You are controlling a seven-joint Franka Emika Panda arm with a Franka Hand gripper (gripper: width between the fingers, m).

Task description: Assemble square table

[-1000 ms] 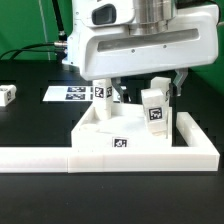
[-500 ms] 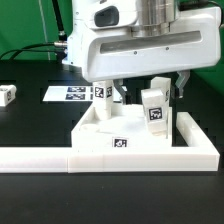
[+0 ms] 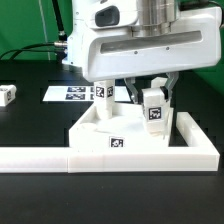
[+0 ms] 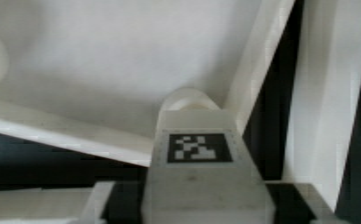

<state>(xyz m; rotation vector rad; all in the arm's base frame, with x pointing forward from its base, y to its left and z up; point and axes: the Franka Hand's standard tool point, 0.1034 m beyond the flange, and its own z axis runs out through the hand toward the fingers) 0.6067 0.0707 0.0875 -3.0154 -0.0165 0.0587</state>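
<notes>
The white square tabletop [image 3: 100,128] lies flat inside the corner of the barrier, tag on its front edge. One tagged white leg [image 3: 101,95] stands at its far left corner. A second leg [image 3: 153,113] stands upright on the slab's right side, and my gripper [image 3: 152,95] is shut on it from above, dark fingers [image 3: 136,93] on both sides. Another leg [image 3: 161,83] shows just behind it. In the wrist view the held leg [image 4: 196,150] fills the space between the jaws of my gripper [image 4: 203,205], over the tabletop [image 4: 106,70].
The long white L-shaped barrier [image 3: 60,157] runs along the front and up the exterior view's right side. The marker board [image 3: 66,93] lies behind the tabletop. A loose leg [image 3: 8,94] lies at the exterior view's far left on the black table.
The fingers have moved inward from a wide spread and now clamp the right-hand leg. The leg and tabletop have shifted slightly to the left.
</notes>
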